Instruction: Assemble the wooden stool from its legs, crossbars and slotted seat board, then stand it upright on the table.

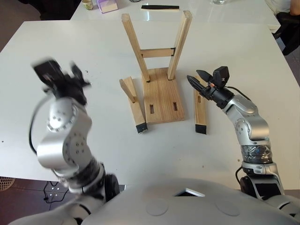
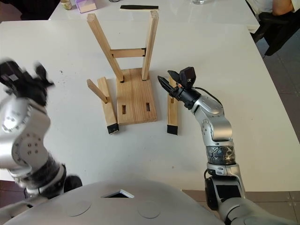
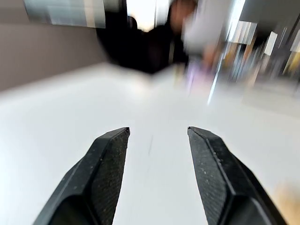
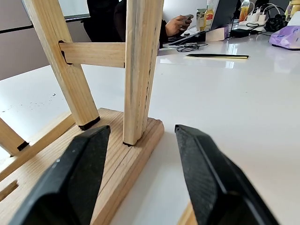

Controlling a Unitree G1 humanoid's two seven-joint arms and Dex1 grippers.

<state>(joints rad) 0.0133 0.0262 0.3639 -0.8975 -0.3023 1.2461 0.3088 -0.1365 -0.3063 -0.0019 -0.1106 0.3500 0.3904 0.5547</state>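
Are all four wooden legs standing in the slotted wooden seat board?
No: two upright legs stand in the seat board; two others lie beside it.

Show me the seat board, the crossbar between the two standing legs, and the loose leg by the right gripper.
seat board (image 1: pixel 164 101): left eye view, bare middle of the board.
crossbar (image 1: pixel 157 52): left eye view, its midpoint.
loose leg (image 1: pixel 200 115): left eye view, lower half.
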